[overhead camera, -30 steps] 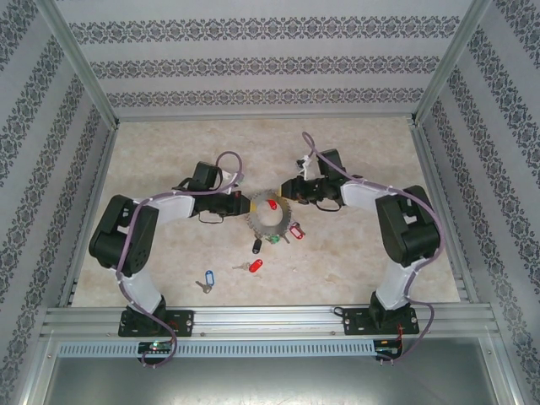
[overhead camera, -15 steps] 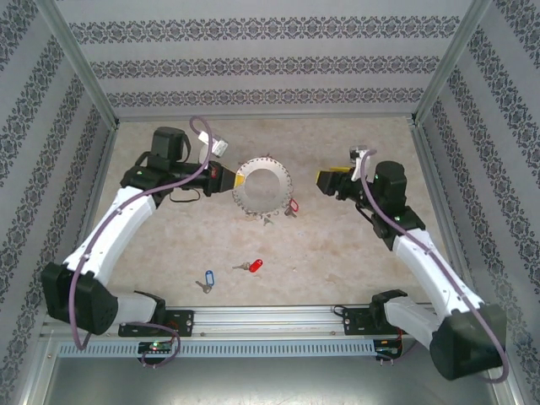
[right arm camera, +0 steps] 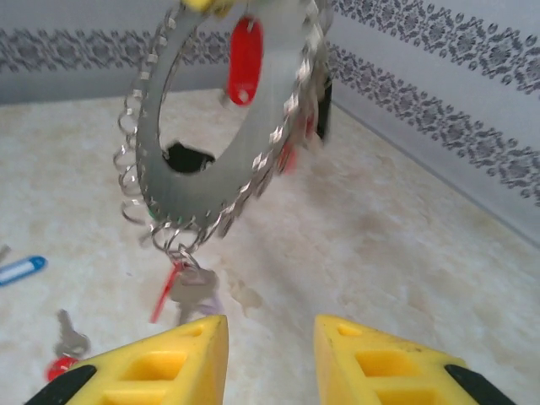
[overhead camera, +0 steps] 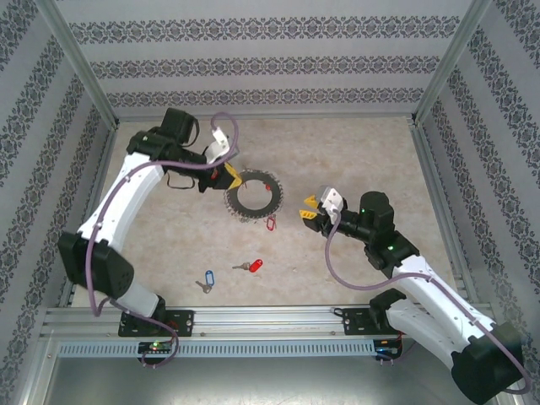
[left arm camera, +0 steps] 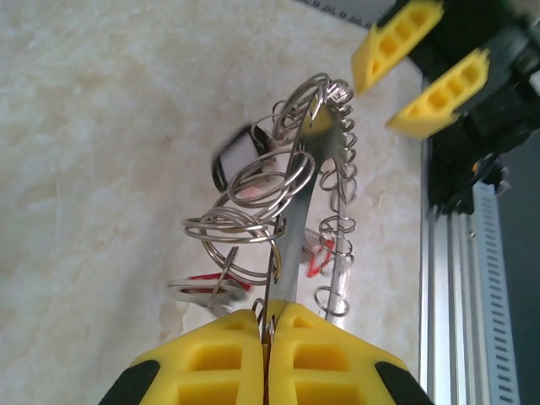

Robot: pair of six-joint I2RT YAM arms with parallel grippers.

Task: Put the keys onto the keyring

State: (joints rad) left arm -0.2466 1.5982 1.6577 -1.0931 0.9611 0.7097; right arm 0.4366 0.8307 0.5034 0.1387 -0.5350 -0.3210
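The keyring (overhead camera: 256,197), a grey toothed disc fringed with small wire rings, hangs above the table. My left gripper (overhead camera: 233,180) is shut on its left rim; in the left wrist view the yellow fingers (left arm camera: 268,319) pinch the plate's edge (left arm camera: 305,181). My right gripper (overhead camera: 309,209) is open and empty just right of the ring. In the right wrist view the ring (right arm camera: 159,164) hangs ahead of it (right arm camera: 270,363), with a red tag (right arm camera: 243,51) and a key (right arm camera: 191,283) on it. Two loose keys lie on the table, red-tagged (overhead camera: 251,266) and blue-tagged (overhead camera: 207,278).
The marble-look table (overhead camera: 354,152) is fenced by patterned walls and an aluminium frame (overhead camera: 253,319) at the near edge. The right gripper's yellow fingers (left arm camera: 422,67) show beyond the ring in the left wrist view. The blue tag (right arm camera: 20,268) lies to the left.
The left arm raised and tilted the keyring slightly toward the middle. The right gripper swung up, close to the ring's right side, its jaws narrower than half a second ago.
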